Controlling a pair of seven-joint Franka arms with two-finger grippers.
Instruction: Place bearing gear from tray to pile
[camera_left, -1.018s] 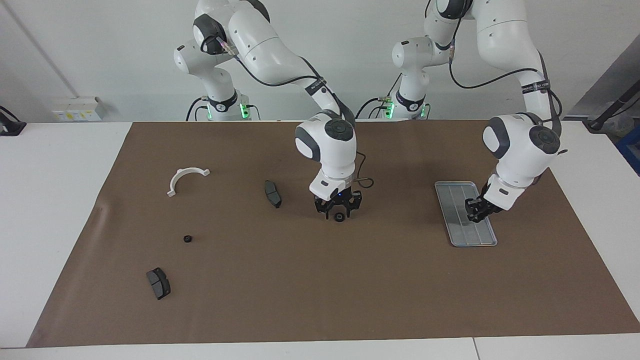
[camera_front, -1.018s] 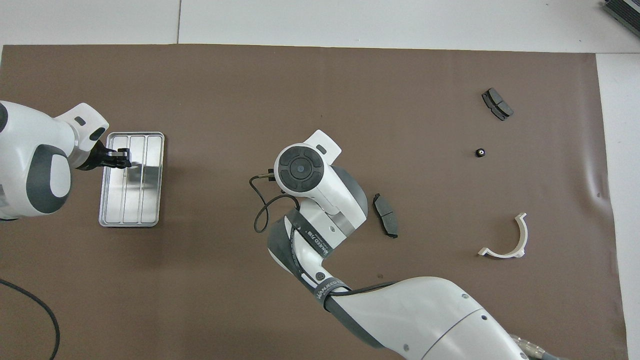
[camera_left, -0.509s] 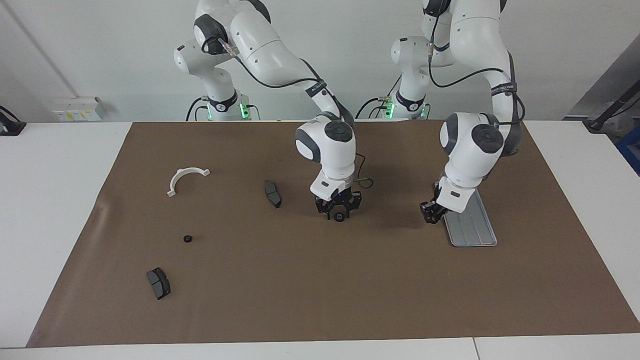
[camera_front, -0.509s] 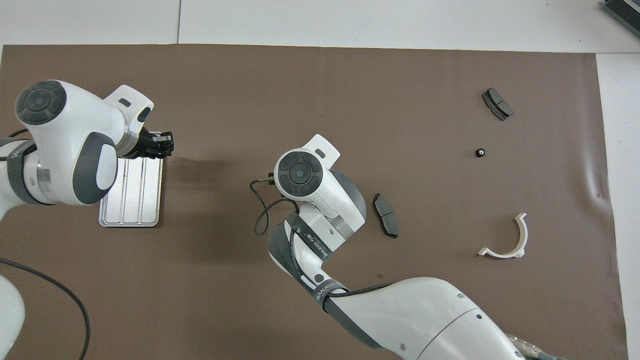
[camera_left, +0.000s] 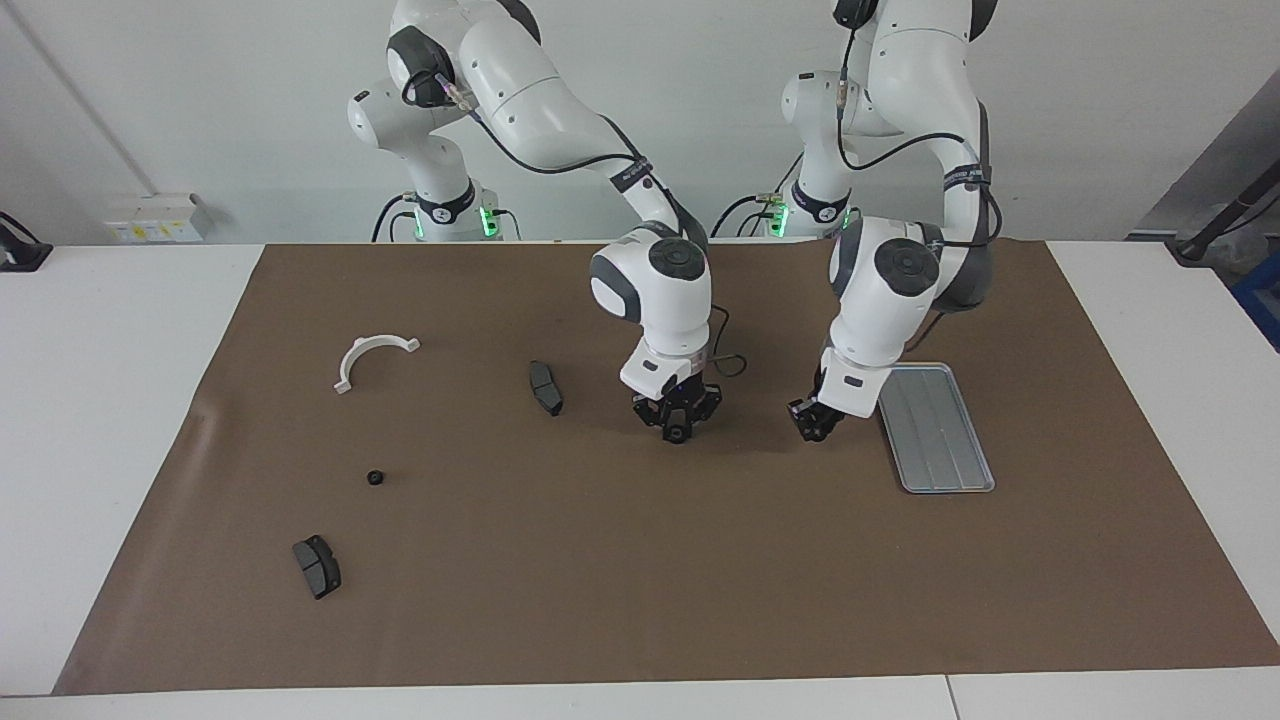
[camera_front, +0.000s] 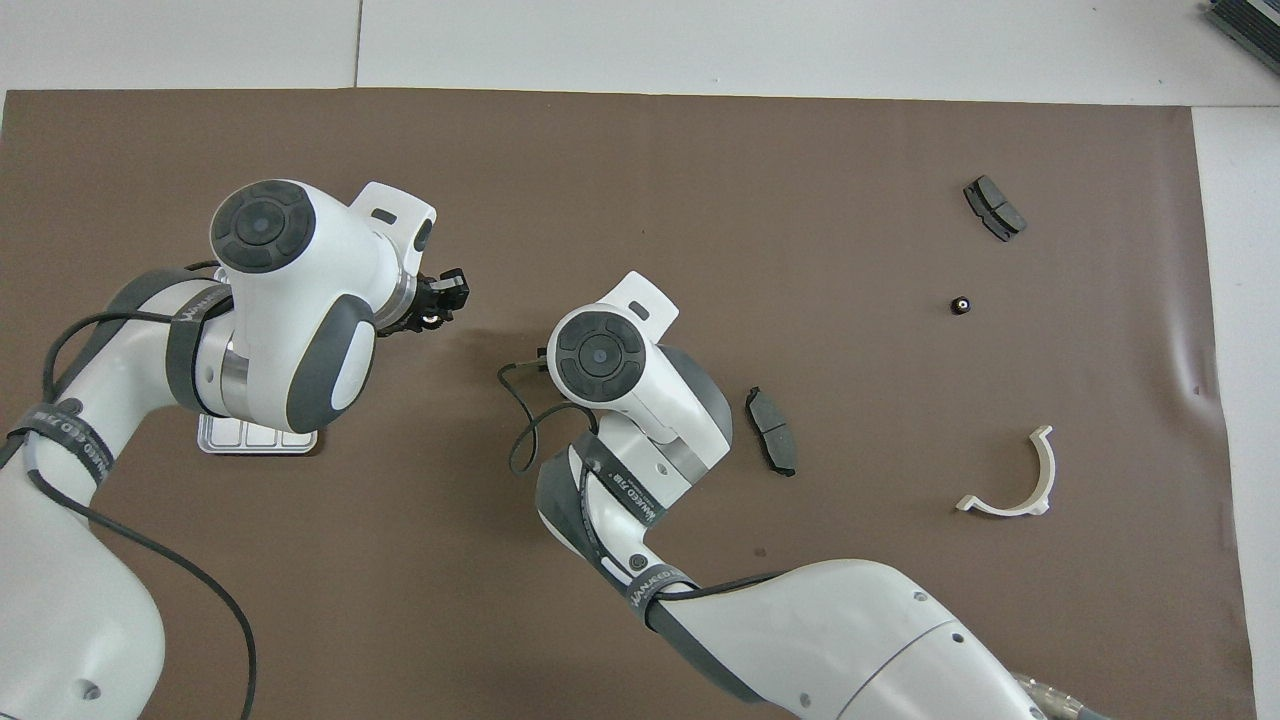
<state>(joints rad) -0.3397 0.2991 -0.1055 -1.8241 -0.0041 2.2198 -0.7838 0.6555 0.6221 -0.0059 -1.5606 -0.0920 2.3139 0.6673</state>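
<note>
Black and small, the bearing gear (camera_left: 677, 434) we judge hard, light, best pinched across its rim, is clamped in our right gripper (camera_left: 677, 428) mid-mat, while whether our left gripper (camera_left: 812, 423), up beside the tray (camera_left: 945, 477), holds anything we cannot tell.

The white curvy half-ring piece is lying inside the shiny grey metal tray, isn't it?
Not quite. The white half-ring bracket is not in the silver-grey metal tray. It lies on the brown mat toward the right arm's end of the table, while the tray sits toward the left arm's end. The facing view shows both.
</note>
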